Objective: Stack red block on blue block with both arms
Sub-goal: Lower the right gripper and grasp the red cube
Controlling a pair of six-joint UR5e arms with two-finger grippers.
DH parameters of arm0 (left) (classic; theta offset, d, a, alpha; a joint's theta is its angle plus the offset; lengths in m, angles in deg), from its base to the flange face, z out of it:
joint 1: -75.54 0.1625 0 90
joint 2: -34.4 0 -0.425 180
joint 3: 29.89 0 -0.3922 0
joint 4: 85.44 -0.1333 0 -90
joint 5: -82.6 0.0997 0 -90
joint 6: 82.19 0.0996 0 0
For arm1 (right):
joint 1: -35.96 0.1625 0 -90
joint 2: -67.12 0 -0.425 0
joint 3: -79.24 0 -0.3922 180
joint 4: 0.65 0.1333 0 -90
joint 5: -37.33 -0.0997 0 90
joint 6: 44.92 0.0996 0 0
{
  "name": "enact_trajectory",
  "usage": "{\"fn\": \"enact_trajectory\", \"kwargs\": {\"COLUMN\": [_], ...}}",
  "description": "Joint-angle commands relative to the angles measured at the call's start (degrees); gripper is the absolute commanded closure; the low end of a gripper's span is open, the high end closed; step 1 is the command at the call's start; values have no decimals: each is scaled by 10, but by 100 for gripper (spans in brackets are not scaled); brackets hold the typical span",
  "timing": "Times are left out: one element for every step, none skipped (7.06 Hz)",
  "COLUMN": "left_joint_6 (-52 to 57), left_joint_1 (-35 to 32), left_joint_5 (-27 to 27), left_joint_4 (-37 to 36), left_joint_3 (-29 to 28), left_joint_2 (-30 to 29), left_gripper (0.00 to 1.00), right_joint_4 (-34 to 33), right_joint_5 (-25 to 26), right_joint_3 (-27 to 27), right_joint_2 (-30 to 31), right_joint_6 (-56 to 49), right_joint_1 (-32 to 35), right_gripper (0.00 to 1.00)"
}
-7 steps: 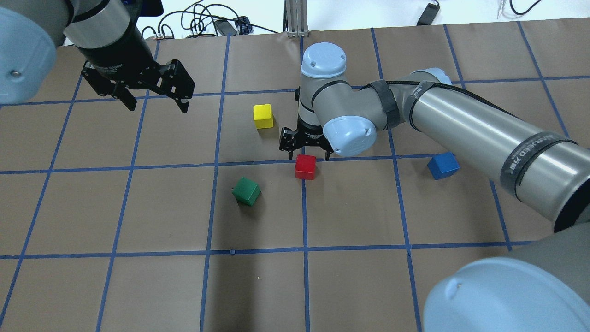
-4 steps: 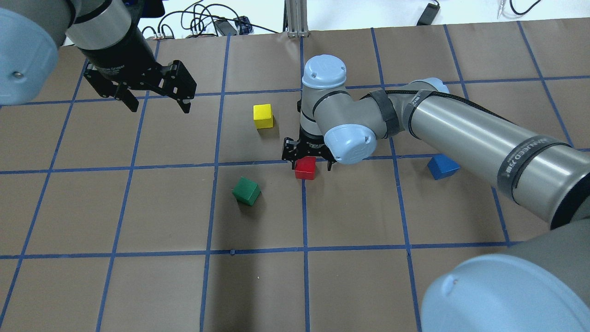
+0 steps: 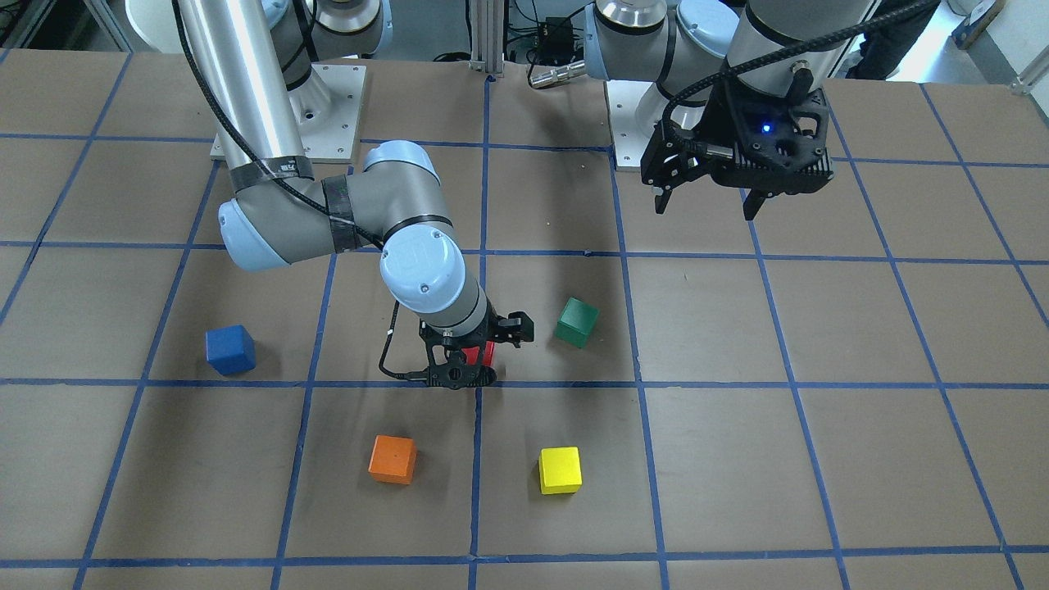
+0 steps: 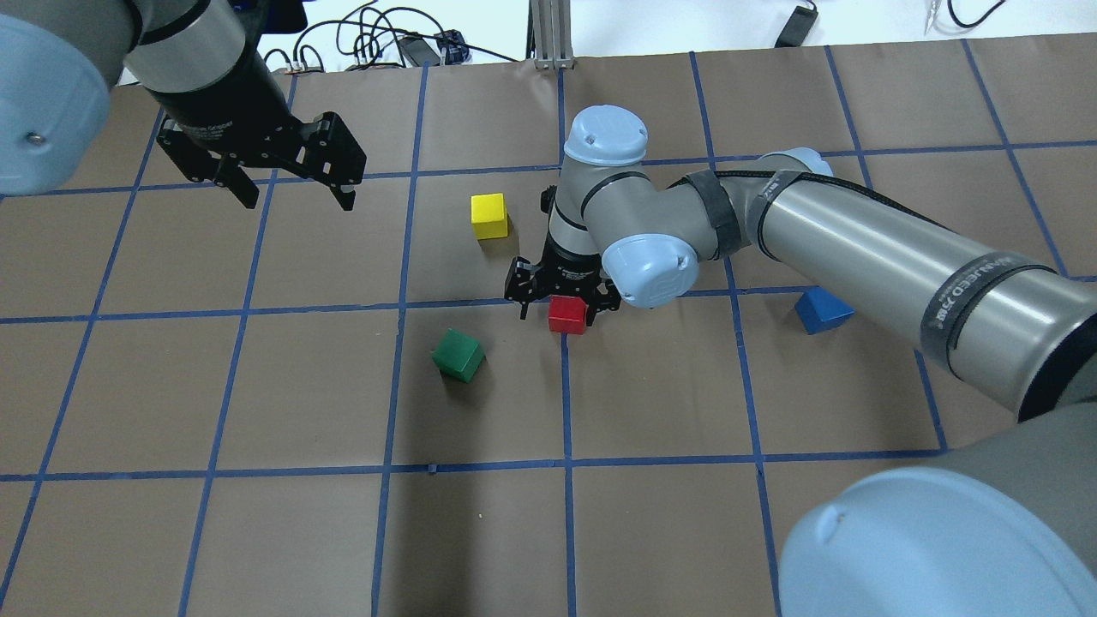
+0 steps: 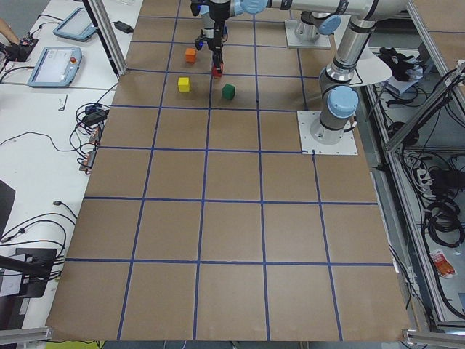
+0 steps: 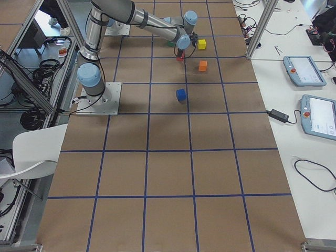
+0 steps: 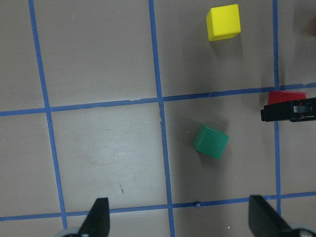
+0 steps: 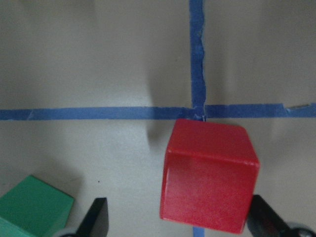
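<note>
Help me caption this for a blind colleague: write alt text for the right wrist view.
A red block sits on the brown table between the fingertips of the open right gripper, nearer the view's right one. It lies just below a crossing of blue tape lines; a corner of a green block shows bottom left.

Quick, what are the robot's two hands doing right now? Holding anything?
Left gripper: open, holding nothing.
Right gripper: open, fingers either side of the red block, not gripping it.

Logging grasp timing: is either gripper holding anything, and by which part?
Nothing is held. The right gripper straddles the red block with jaws open; the left gripper hangs empty.
</note>
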Motion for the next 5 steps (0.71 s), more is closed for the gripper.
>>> {"fn": "enact_trajectory", "kwargs": {"left_joint_6": [0,1,1,1,0], "left_joint_1": [0,0,0,0,0], "left_joint_5": [-1,-1,-1,-1,-1], "left_joint_4": [-1,-1,-1,-1,-1], "left_joint_3": [-1,-1,-1,-1,-1], "left_joint_2": [-1,-1,-2,-2,-2], "left_gripper": [0,0,0,0,0], "right_joint_4": [-11,-11,-12,-10,-1], "right_joint_5": [10,26,49,51,53], "right_joint_3": [1,0,3,7,15], "right_joint_2": [-5,-6,-6,-1,11], "right_joint_6": [-3,-6,-5,2,2], "right_joint_1": [-1,-1,-1,-3,-7], "right_gripper": [79,100,100,100,100]}}
